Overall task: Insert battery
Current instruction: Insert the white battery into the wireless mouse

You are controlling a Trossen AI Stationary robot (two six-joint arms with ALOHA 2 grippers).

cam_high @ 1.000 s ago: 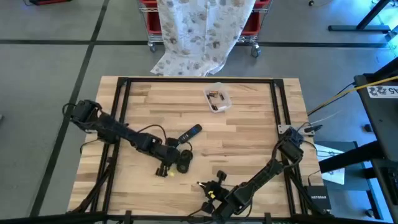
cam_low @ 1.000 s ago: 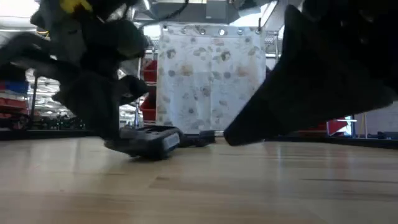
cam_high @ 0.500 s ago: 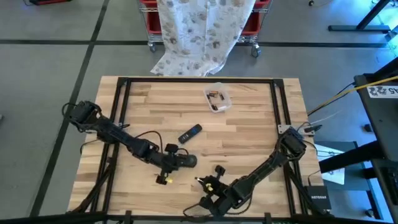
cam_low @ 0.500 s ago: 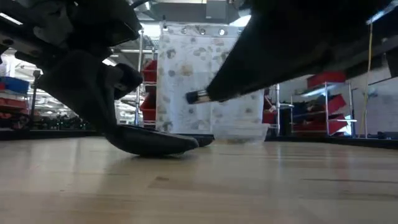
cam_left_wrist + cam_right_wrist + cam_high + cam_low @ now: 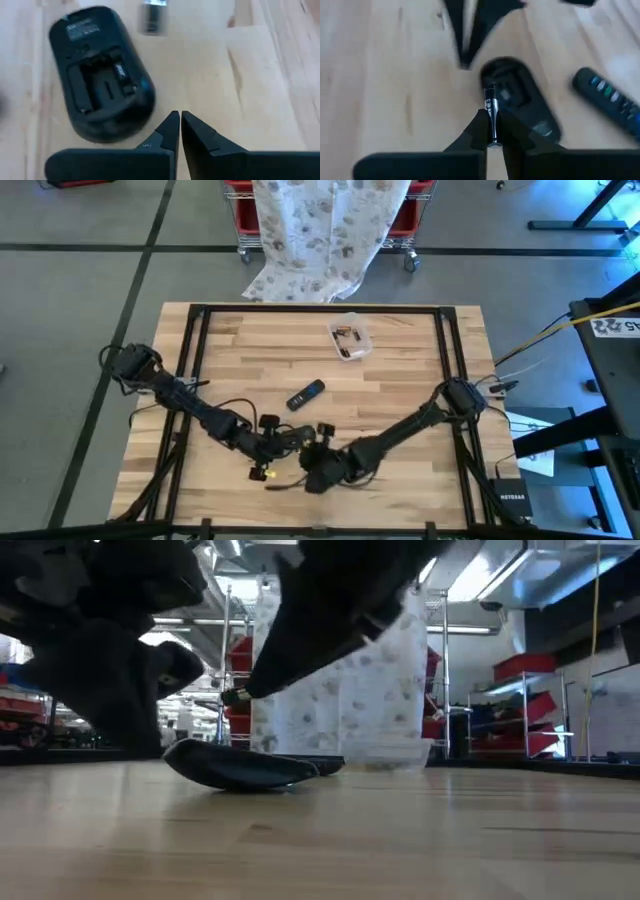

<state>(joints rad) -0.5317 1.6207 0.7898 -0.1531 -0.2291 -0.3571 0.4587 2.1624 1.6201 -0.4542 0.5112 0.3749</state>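
Battery (image 5: 491, 116) pinched in right gripper (image 5: 491, 131), long axis aimed forward at upturned mouse (image 5: 519, 102) lying near-centre on table (image 5: 400, 380), compartment open. Left gripper (image 5: 176, 127) closed and empty, just beside mouse. Remote (image 5: 306, 394) farther back.

Pale wooden plank table (image 5: 400, 380) edged by a dark frame. Lying on it: an upturned black mouse (image 5: 97, 75) with battery bay open, a remote control (image 5: 306, 394), a clear plastic container (image 5: 350, 337).

Mouse (image 5: 97, 75) between both end effectors
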